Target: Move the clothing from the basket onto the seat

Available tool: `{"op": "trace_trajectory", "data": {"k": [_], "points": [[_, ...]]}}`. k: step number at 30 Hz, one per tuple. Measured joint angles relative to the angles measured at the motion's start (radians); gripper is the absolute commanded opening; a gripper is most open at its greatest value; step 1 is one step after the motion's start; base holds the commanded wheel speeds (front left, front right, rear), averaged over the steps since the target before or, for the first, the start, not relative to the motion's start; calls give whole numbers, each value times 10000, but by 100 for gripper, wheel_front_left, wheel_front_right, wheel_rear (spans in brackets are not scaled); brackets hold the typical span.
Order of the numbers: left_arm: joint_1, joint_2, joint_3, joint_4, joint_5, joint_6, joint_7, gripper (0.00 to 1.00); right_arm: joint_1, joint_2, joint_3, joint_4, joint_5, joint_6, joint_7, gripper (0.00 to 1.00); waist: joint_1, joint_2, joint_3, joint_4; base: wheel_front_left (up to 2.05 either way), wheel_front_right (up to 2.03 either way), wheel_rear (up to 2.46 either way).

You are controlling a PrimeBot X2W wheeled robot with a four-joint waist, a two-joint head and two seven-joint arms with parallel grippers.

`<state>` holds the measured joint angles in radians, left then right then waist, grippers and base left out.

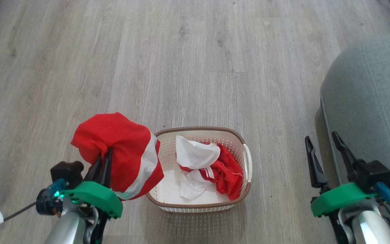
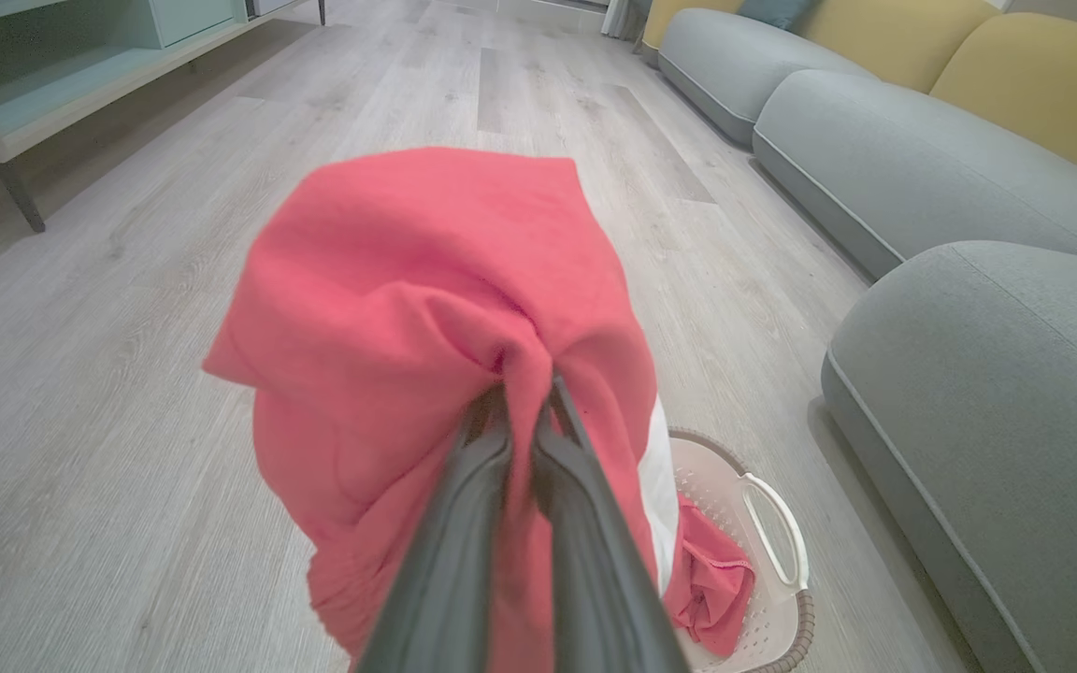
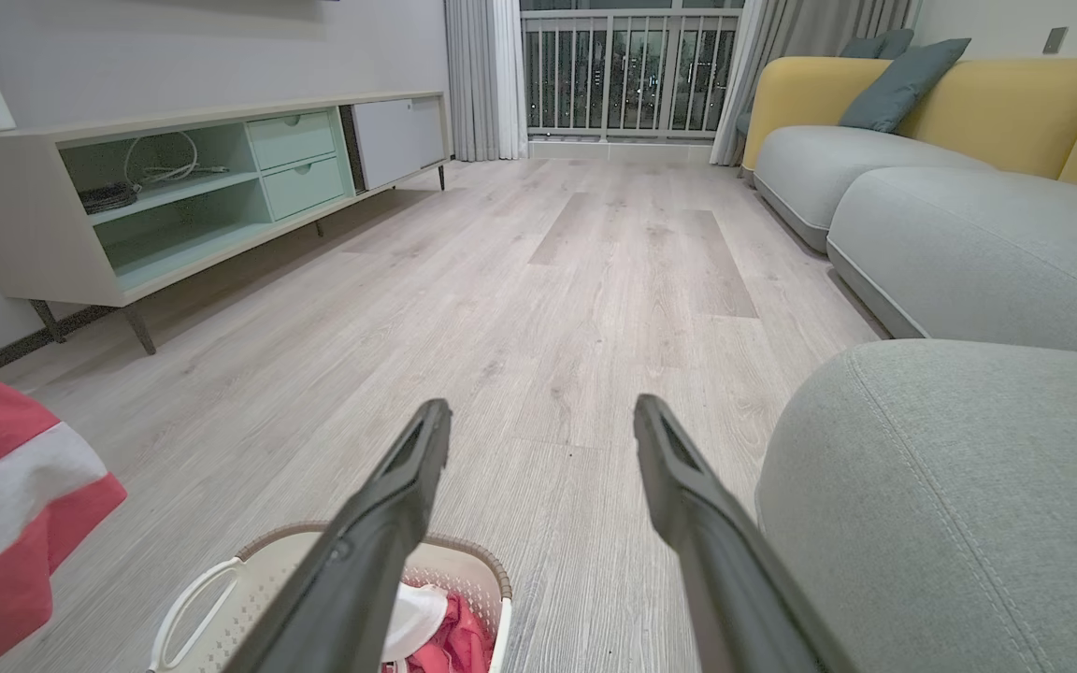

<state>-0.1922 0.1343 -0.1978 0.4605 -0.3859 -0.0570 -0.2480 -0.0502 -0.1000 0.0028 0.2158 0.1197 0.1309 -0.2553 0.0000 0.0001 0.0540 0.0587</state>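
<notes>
The pale wooden floor [image 1: 195, 51] takes most of the head view. On the robot's right side stands the seat [image 1: 371, 101], a big grey-green cushion with a rounded edge and stitched seams, and no clothing lies on it. In the right wrist view a long low cabinet [image 3: 174, 187] with open shelves stands along the wall on the far side of the room. A sofa with yellow backs [image 3: 969, 84] continues behind the seat. The basket [image 1: 200, 129] stands on the floor in front of the robot, between the two arms and near the seat but not touching it. It is oval and cream, with a brown rim and a white handle on the side toward the seat. The red garment with the broad white stripe [image 1: 124, 149] is outside the basket. It hangs in a bunch from the left gripper [image 1: 105, 155], above the floor at the basket's left side, and in the head view its lower corner covers the basket's left rim. The two fingers of this gripper are pressed together on a fold of the red fabric. A second red-and-white garment [image 1: 215, 166] lies crumpled inside the basket, more toward its right wall. The right gripper [image 1: 321, 136] holds nothing. Its fingers are spread apart, and it hovers between the basket and the seat.
</notes>
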Motion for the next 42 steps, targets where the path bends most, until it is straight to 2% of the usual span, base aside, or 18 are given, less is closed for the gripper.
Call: {"op": "trace_trajectory", "data": {"k": [7, 10, 14, 22, 27, 31, 36, 37, 38, 39, 42], "points": [[0, -33, 13, 2, 63, -15, 0, 0, -3, -2, 40, 0, -54, 0, 0, 100, 0, 0, -16, -31, 0, 0, 0], [-5, -48, -50, -21, 75, -42, 0, 0, -20, -23, 489, -27, -54, 0, 0, 100, 0, 0, -23, -37, 0, 0, 0], [-58, -105, -491, -387, 75, -295, 142, 0, -400, -418, 2393, 59, 265, 0, 0, 100, 0, 0, -57, -51, 0, 0, 0], [-526, -165, -1988, -1756, 71, -639, 909, 0, -2330, -1601, 6251, 809, 1613, 2, 0, 100, 0, 0, -193, 45, 0, 0, 0], [-692, -31, -3346, -2619, -157, -725, 1444, 0, -3413, -2042, 7616, 1129, 2196, 0, 0, 100, 1, 0, -230, 142, 0, 0, 0], [-880, 249, -4387, -3358, -765, -723, 1676, 0, -4194, -2274, 8625, 1252, 2566, 2, 0, 100, 1, 0, -248, 173, 0, 0, 0], [-990, 621, -5116, -3662, -1557, -723, 1687, 0, -4718, -2454, 9670, 1448, 3076, 0, 0, 100, 1, 0, -329, 164, 0, 0, 0], [-990, 681, -5158, -3662, -1615, -723, 1685, 0, -4763, -2485, 9806, 1453, 3206, 0, 0, 53, 0, 0, -346, 161, 0, 0, 0], [-990, 721, -5173, -3662, -1678, -723, 1674, 0, -4784, -2493, 9873, 1432, 3315, 2, 0, 13, 0, 0, -354, 154, 0, 0, 0], [-994, 754, -5185, -3661, -1728, -723, 1672, 0, -4790, -2495, 9894, 1383, 3421, 0, 0, 0, 1, 0, -358, 150, 0, 0, 0], [-999, 779, -5189, -3638, -1896, -723, 1590, 0, -4843, -2541, 9944, 1179, 3664, 0, 2, 0, 0, 0, -359, 131, 0, 0, 0]]}}
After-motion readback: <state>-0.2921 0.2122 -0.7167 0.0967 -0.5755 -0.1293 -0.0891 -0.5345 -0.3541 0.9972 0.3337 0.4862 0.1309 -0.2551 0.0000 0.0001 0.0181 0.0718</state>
